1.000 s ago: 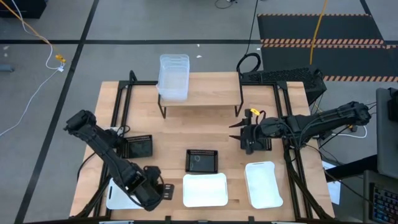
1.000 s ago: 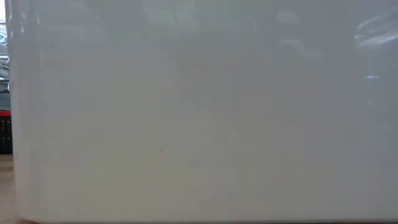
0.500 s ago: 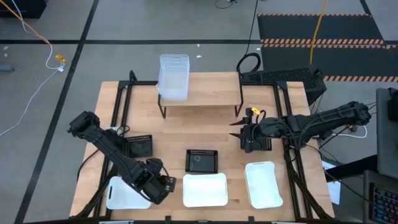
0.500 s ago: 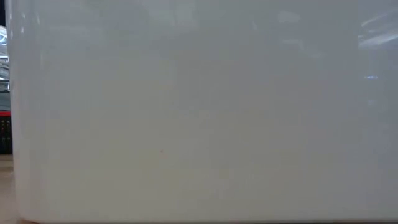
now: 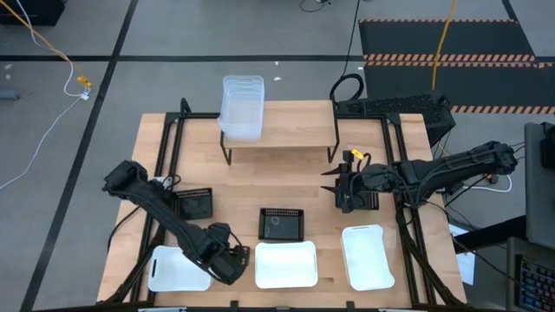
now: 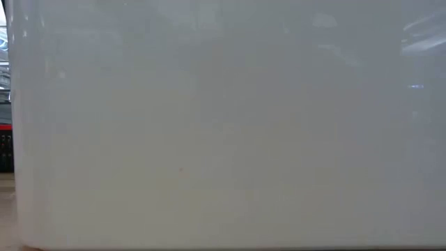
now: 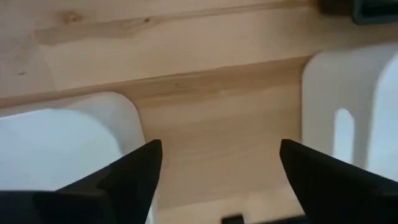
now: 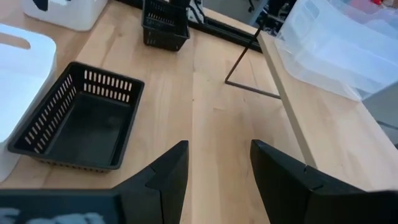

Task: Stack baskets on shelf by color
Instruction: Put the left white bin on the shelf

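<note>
1. Baskets first: the left white basket [image 5: 178,269] sits at the counter's [image 5: 295,186] near left edge, with the left gripper [image 5: 236,263] just beside its right end, fingers spread wide over the bare strip between it and the middle white basket [image 5: 285,264].
2. A black basket [image 5: 194,204] lies farther back on the left, another black basket [image 5: 282,224] near the centre.
3. The clear baskets [image 5: 242,107] are already nested on the shelf's [image 5: 282,139] left end.
4. The right white basket [image 5: 368,256] waits untouched; the right gripper [image 5: 336,190] hovers farther back, empty, jaws moderately apart.
5. To do this step well, I'd set one finger inside a white basket's wall, one outside, and pinch square before lifting.
6. The low view is blocked by a white wall, probably the middle basket's.
</note>
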Available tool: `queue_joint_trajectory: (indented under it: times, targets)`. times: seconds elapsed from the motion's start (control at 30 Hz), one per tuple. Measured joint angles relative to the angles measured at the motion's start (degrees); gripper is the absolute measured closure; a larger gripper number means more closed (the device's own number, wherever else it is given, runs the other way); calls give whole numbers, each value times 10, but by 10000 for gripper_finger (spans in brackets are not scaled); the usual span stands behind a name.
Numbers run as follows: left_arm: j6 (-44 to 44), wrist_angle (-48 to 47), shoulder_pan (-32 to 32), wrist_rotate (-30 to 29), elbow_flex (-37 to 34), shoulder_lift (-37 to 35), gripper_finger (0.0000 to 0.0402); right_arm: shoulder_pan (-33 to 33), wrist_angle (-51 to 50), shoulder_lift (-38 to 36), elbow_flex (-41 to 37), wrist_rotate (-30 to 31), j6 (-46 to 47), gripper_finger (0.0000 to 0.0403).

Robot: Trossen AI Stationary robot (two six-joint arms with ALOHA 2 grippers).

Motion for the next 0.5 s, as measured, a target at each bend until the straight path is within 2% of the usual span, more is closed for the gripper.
queue_joint_trajectory:
  times: [0.1, 0.23, 0.5]
  targets:
    - [16, -1, 4, 20, 0, 10, 72, 0, -8, 0, 0, 0, 11, 234]
    - [29, 0, 7, 24, 0, 14, 94, 0, -22, 0, 0, 0, 23, 234]
    - [23, 0, 7, 46, 0, 14, 183, 0, -23, 0, 0, 0, 30, 234]
